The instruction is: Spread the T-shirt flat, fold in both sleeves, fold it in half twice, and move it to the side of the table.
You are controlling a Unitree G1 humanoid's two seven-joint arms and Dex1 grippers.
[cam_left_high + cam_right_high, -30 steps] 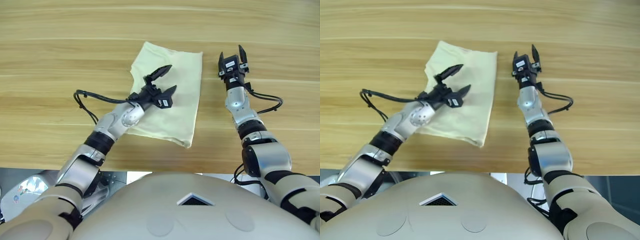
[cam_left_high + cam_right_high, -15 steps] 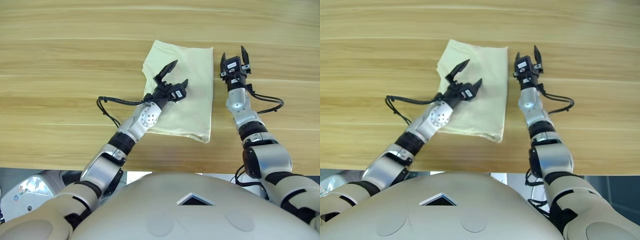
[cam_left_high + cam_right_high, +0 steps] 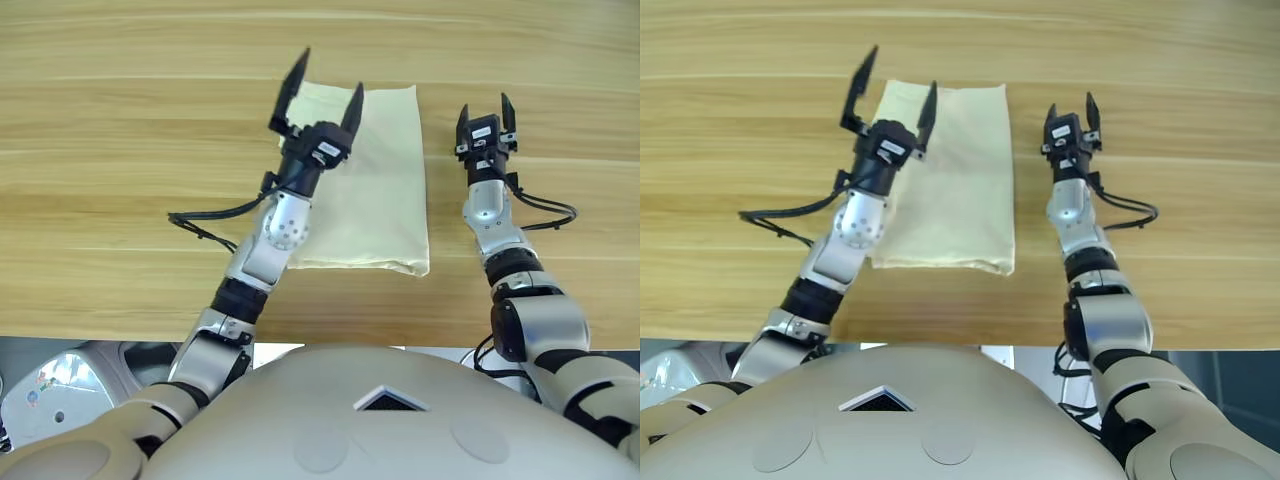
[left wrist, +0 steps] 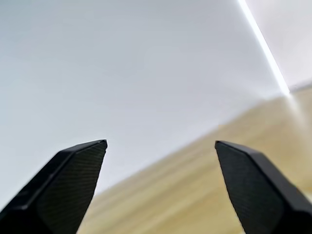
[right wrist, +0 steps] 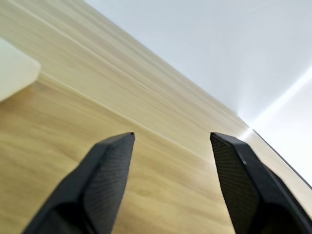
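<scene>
The pale yellow T-shirt [image 3: 378, 190] lies folded into a tall rectangle on the wooden table [image 3: 120, 140], its long sides running away from me. My left gripper [image 3: 318, 86] is raised over the shirt's far left part, open and holding nothing, its fingers pointing up and away. My right gripper [image 3: 485, 113] stands open just right of the shirt's far right corner, above bare wood. In the right wrist view a corner of the T-shirt [image 5: 14, 70] shows beside the right gripper [image 5: 171, 137]. The left gripper [image 4: 161, 146] looks out toward a white wall.
Black cables [image 3: 215, 218] loop from each forearm over the table. The table's near edge [image 3: 100, 336] runs just in front of my body. Bare wood lies left, right and beyond the shirt.
The left arm has swung up and forward, lifting its gripper off the shirt. The shirt has turned from askew to square with the table. The right gripper has shifted slightly right.
</scene>
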